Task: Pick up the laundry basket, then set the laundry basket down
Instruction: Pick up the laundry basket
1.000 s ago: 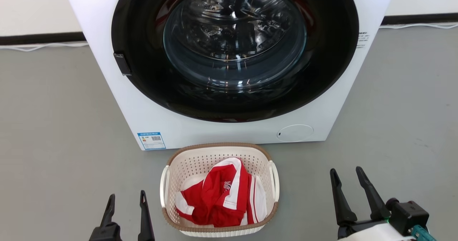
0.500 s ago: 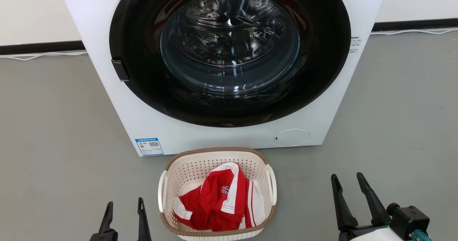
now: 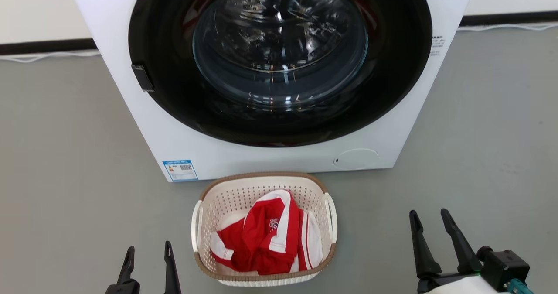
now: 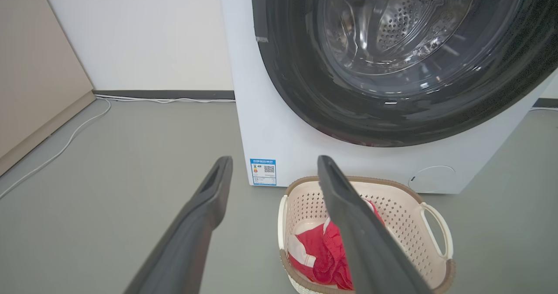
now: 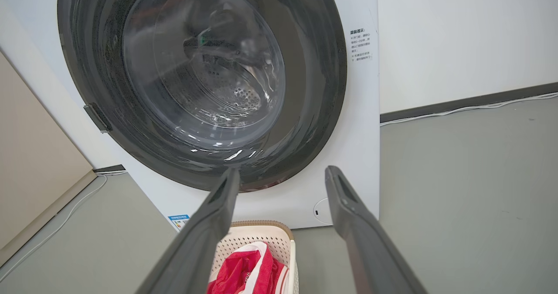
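The left tool [image 3: 148, 247] stands at the bottom edge of the head view, its two dark fingers spread apart with nothing between them. The right tool [image 3: 428, 213] shows higher in that view and is likewise spread and empty.

Between the two, touching neither and nearer the left one, the laundry basket [image 3: 235, 198] sits on the grey floor [image 3: 65, 163]. A crumpled red and white garment [image 3: 266, 237] lies inside, below the brown rim.

The basket looks light. Its thin perforated plastic walls would probably give if squeezed, while the rim and the loops at the sides seem stiffer. The left handle [image 3: 195, 226] and right handle [image 3: 332, 217] look like the best holds, one tool to each, so the basket rises level. Smooth plastic may slide in narrow fingers, so closing round each loop seems safer than pinching the wall. The soft garment should add little weight.

Close behind the basket stands the washing machine [image 3: 279, 161], its dark round door [image 3: 279, 58] shut and a blue label [image 3: 180, 170] low on its front.

Against the earlier pictures the whole head view has shifted, so the camera has moved. The basket keeps its place before the machine. The left tool shows less of itself than a second ago, and the right one sits slightly lower and further right in the view. Both are as wide apart as then.
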Motion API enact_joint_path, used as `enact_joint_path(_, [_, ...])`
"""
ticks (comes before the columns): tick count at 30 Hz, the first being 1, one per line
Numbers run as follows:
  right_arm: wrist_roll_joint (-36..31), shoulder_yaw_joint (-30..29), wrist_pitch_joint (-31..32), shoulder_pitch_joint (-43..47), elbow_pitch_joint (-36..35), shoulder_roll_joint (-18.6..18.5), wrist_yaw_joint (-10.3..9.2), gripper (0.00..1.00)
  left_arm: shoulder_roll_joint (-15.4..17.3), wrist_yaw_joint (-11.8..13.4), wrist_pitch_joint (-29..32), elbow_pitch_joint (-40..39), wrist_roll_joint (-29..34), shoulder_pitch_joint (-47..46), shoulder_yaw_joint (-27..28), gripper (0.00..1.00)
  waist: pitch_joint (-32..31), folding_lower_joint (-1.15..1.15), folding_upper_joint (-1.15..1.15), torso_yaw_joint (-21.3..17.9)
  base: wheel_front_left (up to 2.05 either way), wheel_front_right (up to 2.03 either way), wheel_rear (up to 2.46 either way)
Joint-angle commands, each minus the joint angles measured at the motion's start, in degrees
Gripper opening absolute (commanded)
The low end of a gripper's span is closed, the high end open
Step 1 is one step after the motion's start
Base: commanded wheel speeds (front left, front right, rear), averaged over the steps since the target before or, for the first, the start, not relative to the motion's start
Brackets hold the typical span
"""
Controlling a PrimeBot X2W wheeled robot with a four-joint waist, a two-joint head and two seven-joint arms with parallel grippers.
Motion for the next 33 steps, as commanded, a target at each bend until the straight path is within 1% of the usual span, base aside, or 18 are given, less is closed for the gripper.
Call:
enact_joint_path(1, [0.42,1.19,-0.38,-2.23,-1.12,-0.17,0.41,1.0,0.17,-0.52,-0.35,-1.02,-0.28,-2.03,1.89,1.0,0.61,0.0,0.0,-0.06,0.0,0.0,0.0])
enact_joint_path(7, [-0.14,0.52,-0.38,-5.03,-0.16,-0.17,0.41,1.0,0.17,-1.89,-0.35,2.01,-1.62,-5.62,2.51,1.0,4.02,0.0,0.0,0.2,0.0,0.0,0.0])
enact_joint_path(12, [-1.57,1.04,-0.38,-8.6,1.86,-0.17,0.41,1.0,0.17,-3.66,-0.35,6.83,-3.04,-11.06,2.71,1.0,8.6,0.0,0.0,0.81,0.0,0.0,0.0])
enact_joint_path(18, [-3.28,0.4,-0.38,-15.12,6.03,-0.17,0.41,1.0,0.17,-4.9,-0.35,14.04,-3.88,-19.71,2.68,1.0,15.88,0.0,0.0,1.7,0.0,0.0,0.0])
enact_joint_path(27, [-4.94,-0.8,-0.38,-27.15,13.6,-0.17,0.41,1.0,0.17,-5.64,-0.35,25.07,-6.03,-33.5,2.11,1.0,27.92,0.0,0.0,3.26,0.0,0.0,0.0])
enact_joint_path(33, [-5.51,-1.59,-0.38,-32.93,17.26,-0.17,0.41,1.0,0.17,-6.26,-0.35,31.43,-6.69,-40.37,1.73,1.0,34.43,0.0,0.0,4.16,0.0,0.0,0.0])
